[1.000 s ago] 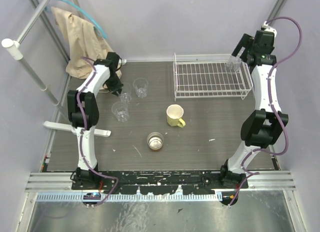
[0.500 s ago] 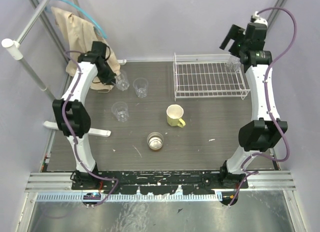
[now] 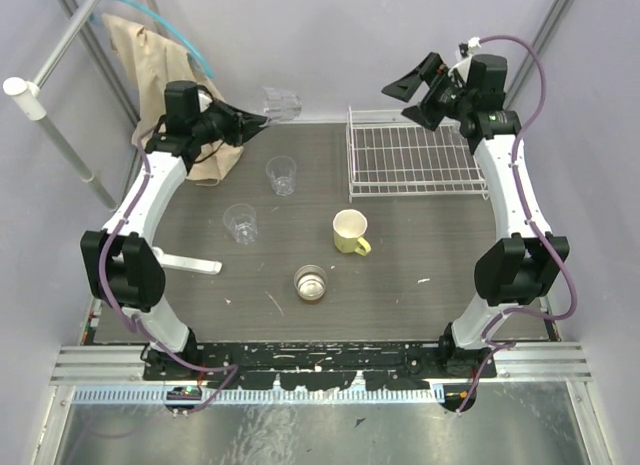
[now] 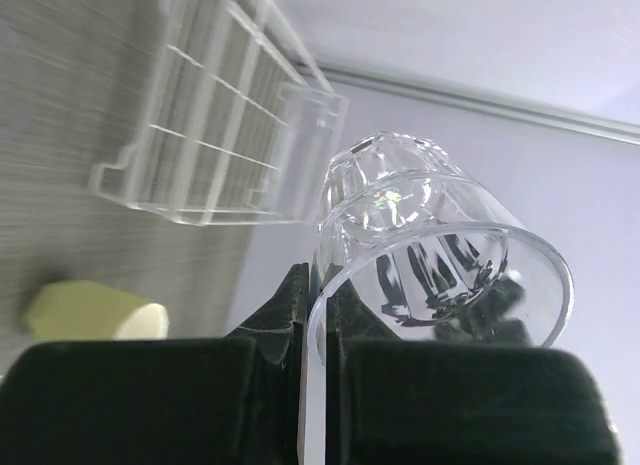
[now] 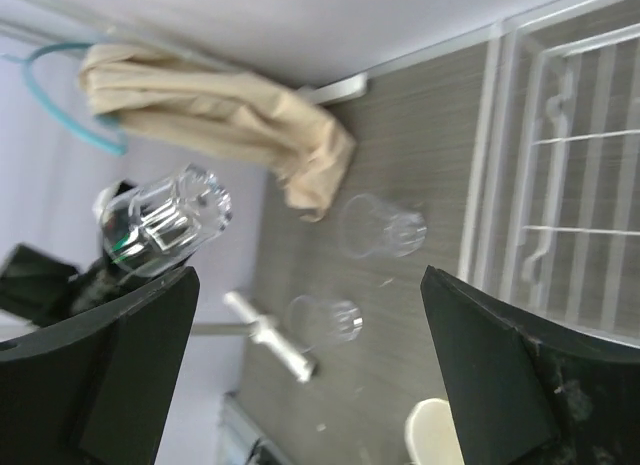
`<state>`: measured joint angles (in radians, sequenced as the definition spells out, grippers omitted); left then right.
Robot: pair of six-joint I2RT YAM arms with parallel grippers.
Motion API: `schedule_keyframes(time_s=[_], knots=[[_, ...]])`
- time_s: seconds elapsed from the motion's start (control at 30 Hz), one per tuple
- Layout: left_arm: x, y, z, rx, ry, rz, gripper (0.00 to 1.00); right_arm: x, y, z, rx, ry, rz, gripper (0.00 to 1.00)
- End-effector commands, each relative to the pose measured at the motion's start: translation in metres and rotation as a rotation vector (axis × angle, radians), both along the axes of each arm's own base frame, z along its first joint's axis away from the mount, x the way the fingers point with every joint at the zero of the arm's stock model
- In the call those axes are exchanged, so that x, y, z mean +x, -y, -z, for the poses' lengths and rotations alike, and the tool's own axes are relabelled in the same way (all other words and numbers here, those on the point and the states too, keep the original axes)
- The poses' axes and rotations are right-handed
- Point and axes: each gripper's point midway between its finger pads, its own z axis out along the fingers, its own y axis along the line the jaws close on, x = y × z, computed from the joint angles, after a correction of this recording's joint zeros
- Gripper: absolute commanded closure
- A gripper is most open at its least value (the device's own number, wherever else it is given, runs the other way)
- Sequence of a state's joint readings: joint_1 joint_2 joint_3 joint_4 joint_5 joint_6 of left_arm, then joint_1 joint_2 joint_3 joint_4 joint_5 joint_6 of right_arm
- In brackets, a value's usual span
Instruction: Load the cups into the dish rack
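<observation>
My left gripper (image 3: 258,120) is shut on the rim of a clear faceted tumbler (image 3: 282,105), held tilted high above the back of the table; in the left wrist view the tumbler (image 4: 430,245) fills the space past my gripper (image 4: 320,290). My right gripper (image 3: 412,93) is open and empty, raised over the far left corner of the white wire dish rack (image 3: 415,160). Two more tumblers (image 3: 282,175) (image 3: 240,223), the yellow mug (image 3: 350,232) and the metallic-brown cup (image 3: 312,283) stand on the table. A fourth tumbler is in the rack, at its right end.
A beige cloth (image 3: 160,75) hangs on a frame at the back left. A white bar (image 3: 190,262) lies on the table at the left. In the right wrist view the rack (image 5: 570,175), both standing tumblers (image 5: 380,227) (image 5: 322,320) and the held tumbler (image 5: 165,220) show.
My left arm has lifted a tumbler off the table and swung it up and to the right. My right arm has risen from the rack's far right corner and turned left, jaws open.
</observation>
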<state>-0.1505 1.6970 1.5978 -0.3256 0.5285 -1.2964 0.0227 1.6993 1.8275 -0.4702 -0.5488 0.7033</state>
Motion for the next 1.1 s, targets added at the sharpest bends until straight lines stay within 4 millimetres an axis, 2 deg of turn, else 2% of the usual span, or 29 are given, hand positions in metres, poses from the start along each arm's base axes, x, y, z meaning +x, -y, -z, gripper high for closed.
schedule_keyframes(time_s=[0.0,0.17,0.4,0.7,1.07], knots=[[-0.012,0.031,-0.089,-0.324,0.165,0.124,1.0,-0.03,-0.042,-0.057,0.266,0.07,-0.231,0.0],[-0.015,0.046,-0.091,-0.472,0.126,0.158,1.0,-0.036,-0.067,-0.057,0.4,0.006,-0.309,0.0],[-0.029,0.064,-0.088,-0.511,0.062,0.221,1.0,-0.044,-0.098,-0.062,0.5,-0.012,-0.394,0.0],[-0.047,0.076,-0.083,-0.505,0.026,0.261,1.0,-0.044,-0.123,-0.077,0.579,-0.002,-0.451,0.0],[-0.058,0.082,-0.083,-0.511,0.025,0.278,0.99,-0.037,-0.149,-0.069,0.594,-0.03,-0.462,0.0]])
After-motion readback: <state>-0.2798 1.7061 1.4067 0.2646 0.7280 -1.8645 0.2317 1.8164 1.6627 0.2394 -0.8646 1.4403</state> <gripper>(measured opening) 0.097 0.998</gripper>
